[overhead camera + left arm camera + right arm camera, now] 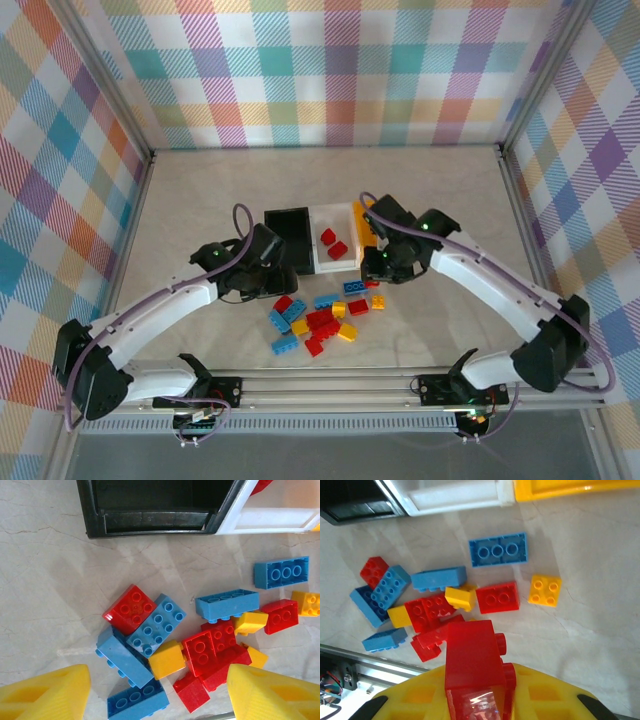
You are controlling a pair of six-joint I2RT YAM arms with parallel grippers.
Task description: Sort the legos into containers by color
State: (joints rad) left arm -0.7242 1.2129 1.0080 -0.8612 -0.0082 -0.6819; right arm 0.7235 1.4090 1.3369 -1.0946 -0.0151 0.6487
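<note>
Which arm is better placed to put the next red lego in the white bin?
Right. Its fingers are shut on a red lego near the white bin; the left fingers stand open above the loose pile.

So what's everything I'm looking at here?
Black bin: one, black, mid-table, left of the row.
White bin: one, white, middle.
Yellow bin: one, yellow-orange, right.
Binned bricks: two, red, in the white bin.
Loose bricks: about fifteen, red, blue, yellow, heaped before the bins.
Held brick: one, red, in the right hand.
Table: one, pale marbled.
Left hand: one, yellow, open above the pile.
Right hand: one, yellow, shut.
</note>
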